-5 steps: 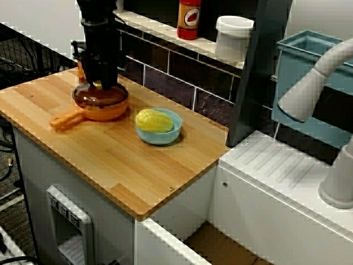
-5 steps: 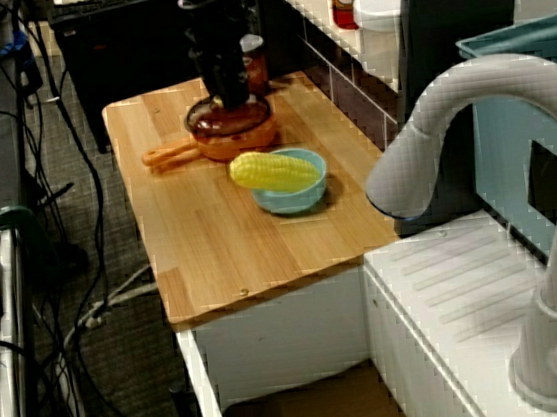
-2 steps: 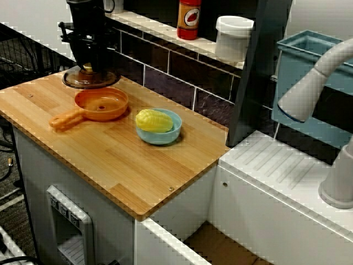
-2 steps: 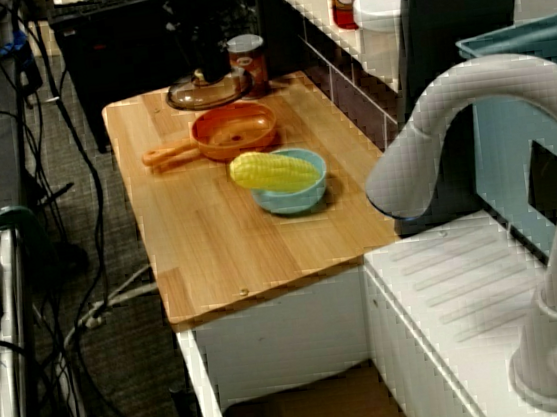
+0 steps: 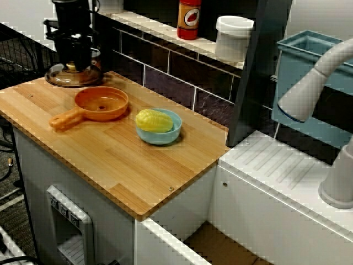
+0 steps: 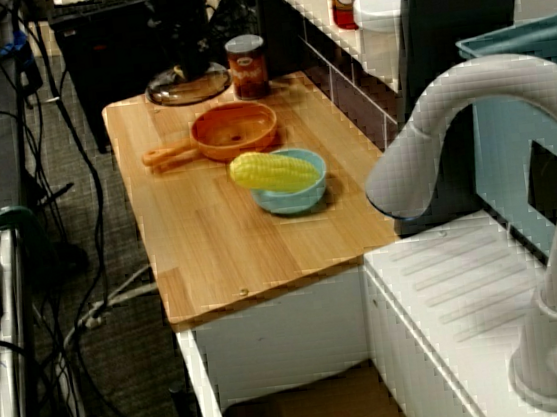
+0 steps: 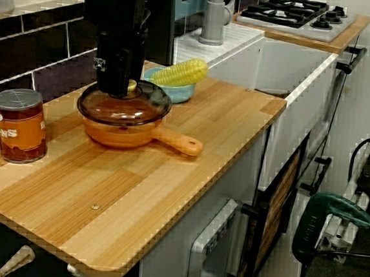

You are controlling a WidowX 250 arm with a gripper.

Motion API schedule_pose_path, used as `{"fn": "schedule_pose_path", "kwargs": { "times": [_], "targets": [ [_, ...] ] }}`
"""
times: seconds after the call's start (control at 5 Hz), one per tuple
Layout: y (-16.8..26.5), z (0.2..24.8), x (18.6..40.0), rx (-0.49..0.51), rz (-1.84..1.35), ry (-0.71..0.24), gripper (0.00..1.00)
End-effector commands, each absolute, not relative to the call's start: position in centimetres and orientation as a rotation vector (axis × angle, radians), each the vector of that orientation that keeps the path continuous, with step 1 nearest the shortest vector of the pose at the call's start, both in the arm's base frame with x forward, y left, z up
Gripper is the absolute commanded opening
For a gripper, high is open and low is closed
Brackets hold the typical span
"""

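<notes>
The dark tool (image 5: 70, 65) hangs over the back left corner of the wooden surface (image 5: 127, 165), its fingers pressed together on the small knob of a brown glass lid (image 5: 73, 76). In the view from the front, the lid sits level and low over that corner, clear of the orange pan (image 5: 101, 104); whether its rim touches the wood I cannot tell. The view from the sink side agrees, with the lid just beside a red-labelled can (image 6: 246, 67) that stands near the tiled wall. In the view from the surface's far end the lid overlaps the pan's top, so the gap between the 2 cannot be read there. The pan lies open, its handle pointing toward the front left edge. Near it, toward the sink, a light blue bowl (image 5: 160, 134) holds 1 yellow corn cob (image 5: 154, 120) lying on its side. On the ledge behind stand a red bottle (image 5: 189, 19) and a white container (image 5: 234, 36).
</notes>
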State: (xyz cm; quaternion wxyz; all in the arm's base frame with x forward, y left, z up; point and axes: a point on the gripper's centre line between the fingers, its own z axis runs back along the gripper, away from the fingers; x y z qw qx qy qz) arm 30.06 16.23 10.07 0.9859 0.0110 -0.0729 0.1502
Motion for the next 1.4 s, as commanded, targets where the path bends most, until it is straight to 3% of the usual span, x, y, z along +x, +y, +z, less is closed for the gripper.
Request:
{"fn": "schedule_pose_path", "kwargs": {
  "times": [0.0, 0.2, 0.6, 1.0, 1.2],
  "targets": [
    [20.5, 12.7, 28.4, 0.056, 0.371, -0.209, 0.00],
    [21.8, 11.6, 28.0, 0.078, 0.384, -0.204, 0.00],
    [22.5, 7.5, 29.7, 0.134, 0.390, -0.195, 0.00],
    [22.7, 6.0, 30.9, 0.157, 0.401, -0.176, 0.00],
    [23.0, 6.0, 31.0, 0.172, 0.414, -0.156, 1.00]
  ]
}}
